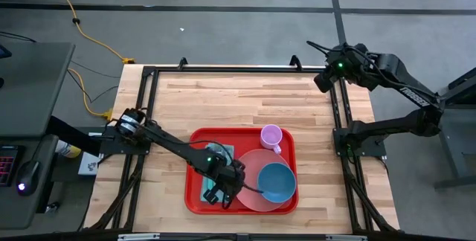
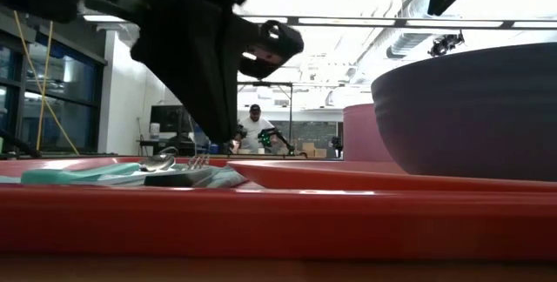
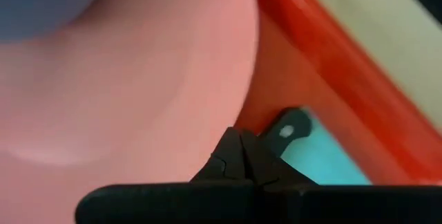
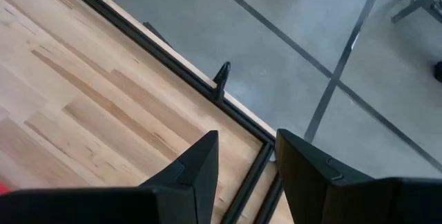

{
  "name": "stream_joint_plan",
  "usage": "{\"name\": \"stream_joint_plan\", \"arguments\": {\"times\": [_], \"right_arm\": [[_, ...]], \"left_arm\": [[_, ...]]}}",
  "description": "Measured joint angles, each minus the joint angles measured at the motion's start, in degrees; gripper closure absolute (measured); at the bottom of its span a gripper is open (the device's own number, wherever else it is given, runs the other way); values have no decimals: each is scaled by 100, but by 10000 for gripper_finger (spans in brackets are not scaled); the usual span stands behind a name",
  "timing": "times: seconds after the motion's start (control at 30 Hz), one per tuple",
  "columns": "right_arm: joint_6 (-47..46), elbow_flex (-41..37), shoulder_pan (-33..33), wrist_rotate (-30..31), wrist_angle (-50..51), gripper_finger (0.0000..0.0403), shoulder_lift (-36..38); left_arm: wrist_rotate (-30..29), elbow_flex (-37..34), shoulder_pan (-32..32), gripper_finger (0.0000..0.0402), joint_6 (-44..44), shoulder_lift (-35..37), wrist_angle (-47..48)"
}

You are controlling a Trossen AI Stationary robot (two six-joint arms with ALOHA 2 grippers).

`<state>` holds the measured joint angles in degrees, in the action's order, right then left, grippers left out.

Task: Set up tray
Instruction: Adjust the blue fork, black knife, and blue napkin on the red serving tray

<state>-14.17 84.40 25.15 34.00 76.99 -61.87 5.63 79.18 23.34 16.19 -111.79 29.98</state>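
The tray [image 1: 242, 200] lies flat on the wooden worktop [image 1: 238, 103], toward its near edge and roughly midway between the two arms. On it sit a round pink plate [image 1: 253, 168] carrying a blue bowl [image 1: 277, 182], a pink cup [image 1: 271, 135] at the tray's far side, and a teal napkin [image 2: 78, 174] on its left part with a spoon [image 2: 157, 161] and a fork [image 2: 198, 160] resting on it.

The left gripper [image 1: 223, 189] is low over the napkin, just beside the plate's edge, its jaws closed together. The left wrist view shows the tips empty above a thin dark utensil handle [image 3: 286, 131], though which piece of cutlery it belongs to cannot be told. The right gripper [image 1: 327, 77] waits well apart, over the worktop's far right corner, its jaws partly apart and holding nothing.

The risks come from how crowded the tray's left part is. The grip is at the very tips on a slim handle, so the piece could pivot or slip out if moved fast. A sideways move toward the plate could knock its rim and shift the bowl. Dragging a piece rather than lifting it could bunch the napkin and scatter the other cutlery.
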Motion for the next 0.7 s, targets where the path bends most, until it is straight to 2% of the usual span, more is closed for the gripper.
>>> {"name": "stream_joint_plan", "arguments": {"times": [0.27,0.37,0.7], "right_arm": [[-239,0,-1,-9,252,279,2],[-301,0,-1,-13,254,279,2],[-383,0,-4,-162,286,279,2]], "left_arm": [[-92,4,405,393,-248,0,-52],[-336,4,451,393,-299,0,-84],[-357,8,445,393,-362,-61,-399]]}}
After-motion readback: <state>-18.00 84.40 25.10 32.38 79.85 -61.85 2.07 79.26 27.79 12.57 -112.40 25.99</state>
